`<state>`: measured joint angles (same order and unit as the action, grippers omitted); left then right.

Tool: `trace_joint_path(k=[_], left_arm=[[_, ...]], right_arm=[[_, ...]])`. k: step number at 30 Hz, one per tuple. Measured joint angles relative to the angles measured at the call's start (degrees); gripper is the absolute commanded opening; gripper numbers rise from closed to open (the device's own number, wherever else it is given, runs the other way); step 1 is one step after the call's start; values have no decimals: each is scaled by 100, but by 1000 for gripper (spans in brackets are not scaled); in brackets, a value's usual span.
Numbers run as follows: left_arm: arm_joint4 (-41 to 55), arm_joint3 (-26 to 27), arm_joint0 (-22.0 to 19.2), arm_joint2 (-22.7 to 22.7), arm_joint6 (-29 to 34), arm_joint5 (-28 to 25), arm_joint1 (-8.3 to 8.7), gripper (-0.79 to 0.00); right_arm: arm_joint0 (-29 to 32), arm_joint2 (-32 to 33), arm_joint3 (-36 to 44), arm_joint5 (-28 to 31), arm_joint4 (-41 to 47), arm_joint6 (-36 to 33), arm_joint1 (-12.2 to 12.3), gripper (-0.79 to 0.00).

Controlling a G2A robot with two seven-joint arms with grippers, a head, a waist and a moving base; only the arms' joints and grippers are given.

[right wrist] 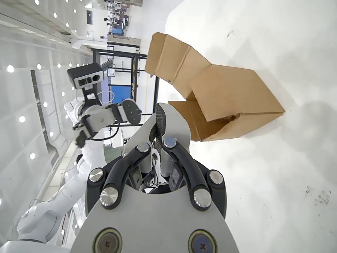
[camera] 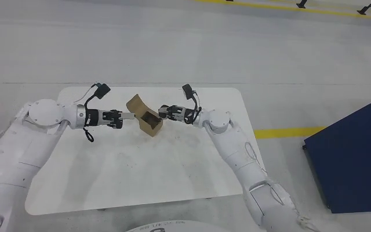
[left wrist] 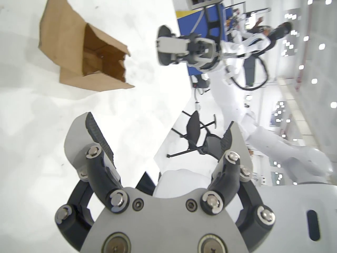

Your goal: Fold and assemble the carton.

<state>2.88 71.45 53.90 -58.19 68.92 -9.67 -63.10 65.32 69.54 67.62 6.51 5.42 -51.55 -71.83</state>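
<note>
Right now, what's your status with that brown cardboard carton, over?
Left tool open, empty. Right tool shut, empty. Brown cardboard carton half-formed on white table between them, one end open, flaps sticking out. Nothing blocks either tool.

Carton (camera: pixel 145 118) on the surface (camera: pixel 145 174), in its far half, about midway across. Left pincer (camera: pixel 129 116) just left of the carton and apart from it. Right pincer (camera: pixel 163 111) just right of the carton, at its open end; whether they touch cannot be told. The carton thus lies between the two pincers. One flap (camera: pixel 136 104) stands up on the carton's far left side, behind the left pincer.
</note>
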Motion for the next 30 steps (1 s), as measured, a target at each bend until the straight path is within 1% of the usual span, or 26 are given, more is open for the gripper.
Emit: trace_joint_path(k=[1,3,6,9,11,12,14,17,18,22,24,28,30], left_arm=[[-251,59,36,22,-13,33,21,-489],[-517,155,142,27,-20,84,55,-785],[-768,291,348,23,13,209,107,-785],[-1035,346,453,185,-45,427,100,-785],[-1153,321,410,362,-218,569,48,-730],[-1125,290,369,437,-278,605,18,-711],[-1081,132,209,594,-434,684,-57,-714],[-1034,-152,-37,815,-680,783,-179,-779],[-956,-243,-114,869,-693,783,-214,-785],[-628,-680,-438,1081,-717,742,-371,-785],[-491,-843,-545,1171,-717,726,-438,-785],[-234,-1203,-751,1369,-803,716,-595,-785],[-168,-1352,-837,1456,-837,716,-662,-785]], right_arm=[[86,51,137,-60,-93,-12,30,-785],[173,96,292,-194,-202,60,57,-785],[170,88,375,-334,-151,-47,71,-785],[59,-47,330,-461,-210,-88,56,-785],[-35,-160,263,-522,-239,-87,37,-785],[-74,-207,229,-543,-248,-73,28,-785],[-153,-298,149,-569,-250,-34,8,-785],[-226,-370,56,-564,-224,-10,-6,-785],[-240,-381,36,-557,-217,-4,-7,-785],[-306,-403,-81,-588,-151,33,-12,-785],[-369,-397,-188,-629,-69,66,-21,-785],[-593,-479,-544,-833,39,364,-76,-785],[-706,-571,-692,-929,79,343,-108,-785]])
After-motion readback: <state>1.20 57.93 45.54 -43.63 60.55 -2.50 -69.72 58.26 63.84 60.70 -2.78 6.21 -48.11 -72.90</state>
